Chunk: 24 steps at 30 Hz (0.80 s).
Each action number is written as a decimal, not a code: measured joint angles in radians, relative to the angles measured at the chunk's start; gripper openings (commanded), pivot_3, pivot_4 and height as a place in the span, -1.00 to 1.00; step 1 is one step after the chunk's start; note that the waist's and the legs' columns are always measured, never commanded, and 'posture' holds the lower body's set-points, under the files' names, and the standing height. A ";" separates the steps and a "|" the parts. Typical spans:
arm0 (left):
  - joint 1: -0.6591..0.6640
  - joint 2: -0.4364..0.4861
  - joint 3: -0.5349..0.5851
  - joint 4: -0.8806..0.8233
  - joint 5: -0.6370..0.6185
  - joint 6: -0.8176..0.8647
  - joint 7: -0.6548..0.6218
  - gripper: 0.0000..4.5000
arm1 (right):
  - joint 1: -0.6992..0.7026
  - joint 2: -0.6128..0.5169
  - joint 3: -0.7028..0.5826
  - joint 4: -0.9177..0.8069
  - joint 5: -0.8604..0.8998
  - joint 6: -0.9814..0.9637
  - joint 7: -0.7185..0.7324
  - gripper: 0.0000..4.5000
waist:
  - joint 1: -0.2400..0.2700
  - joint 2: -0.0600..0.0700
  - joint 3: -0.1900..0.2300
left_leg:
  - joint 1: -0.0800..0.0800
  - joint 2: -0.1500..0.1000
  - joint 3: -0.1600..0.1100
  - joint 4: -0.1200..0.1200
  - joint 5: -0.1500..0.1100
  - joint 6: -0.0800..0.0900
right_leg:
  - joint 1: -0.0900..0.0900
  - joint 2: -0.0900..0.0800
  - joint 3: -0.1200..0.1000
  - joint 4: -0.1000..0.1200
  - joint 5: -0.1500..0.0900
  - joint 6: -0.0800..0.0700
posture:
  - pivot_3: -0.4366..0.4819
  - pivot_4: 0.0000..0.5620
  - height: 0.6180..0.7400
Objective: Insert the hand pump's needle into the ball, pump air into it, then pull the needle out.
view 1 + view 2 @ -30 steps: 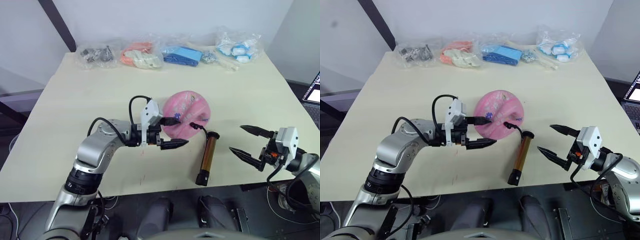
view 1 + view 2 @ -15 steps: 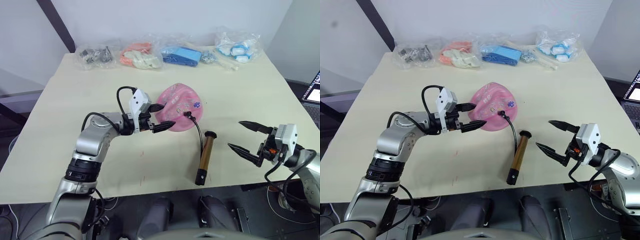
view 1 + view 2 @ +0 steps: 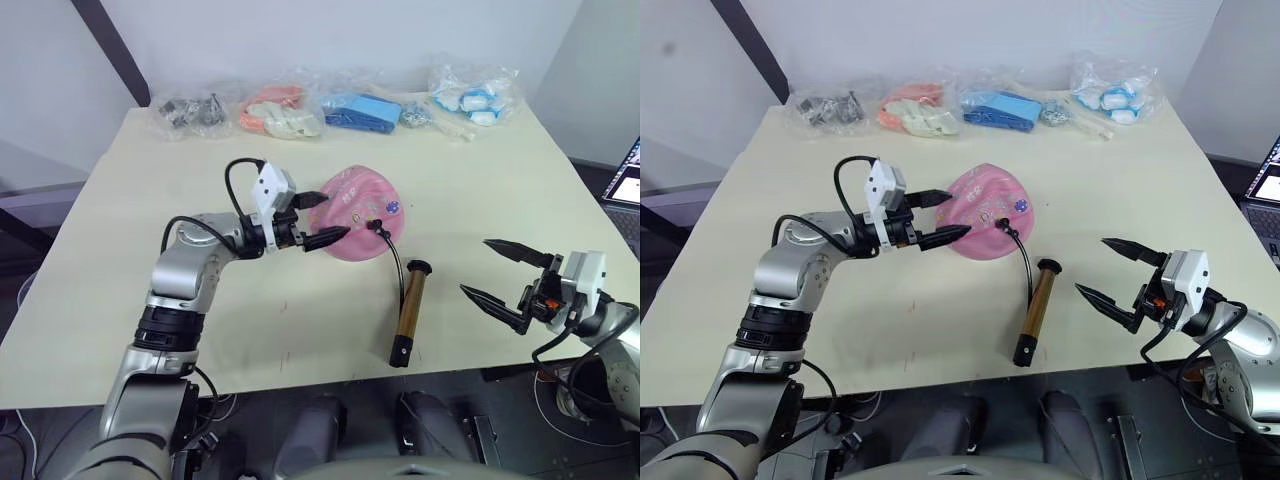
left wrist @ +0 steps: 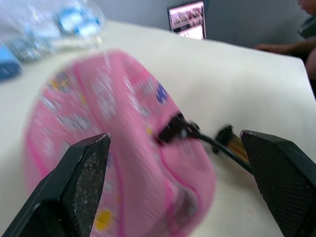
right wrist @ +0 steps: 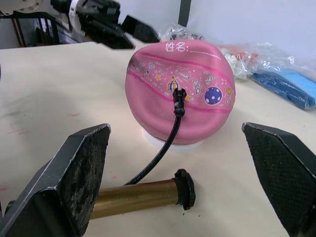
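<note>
item: pink ball (image 3: 358, 213) mid-table, half-flat, needle (image 5: 178, 96) seated, pump (image 3: 408, 313) lying beside it; your left gripper (image 3: 322, 220) wide at the ball, right gripper (image 3: 505, 275) wide and apart; pumping step next, so grasp the pump and steady the ball.

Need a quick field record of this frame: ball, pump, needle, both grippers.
ball: pink ball, looks partly deflated, mid-table
hand pump: hand pump lying on table near ball, unheld
needle: needle fitting seated in ball, hose attached
left gripper: left gripper jaws open, astride ball's edge
right gripper: right gripper jaws open, clear of pump
rear of table: plastic bags
</note>
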 measured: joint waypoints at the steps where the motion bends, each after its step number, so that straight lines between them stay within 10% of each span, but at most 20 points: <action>1: 0.000 0.003 0.007 0.000 -0.004 0.000 -0.004 0.98 | 0.000 0.001 0.000 0.000 0.000 -0.002 0.001 1.00 | -0.001 0.000 0.000 | 0.000 0.000 0.000 0.000 0.000 0.000 | 0.000 0.000 0.000 0.000 0.000 0.000 | -0.05 -0.47 1.00; 24: 0.202 0.073 -0.165 -0.422 -0.130 0.330 0.041 0.98 | 0.037 -0.067 -0.042 0.044 0.088 0.005 0.168 1.00 | -0.001 0.000 0.000 | 0.005 0.002 0.011 0.000 -0.006 0.009 | 0.001 0.001 0.010 0.000 0.001 0.002 | -0.05 -0.47 1.00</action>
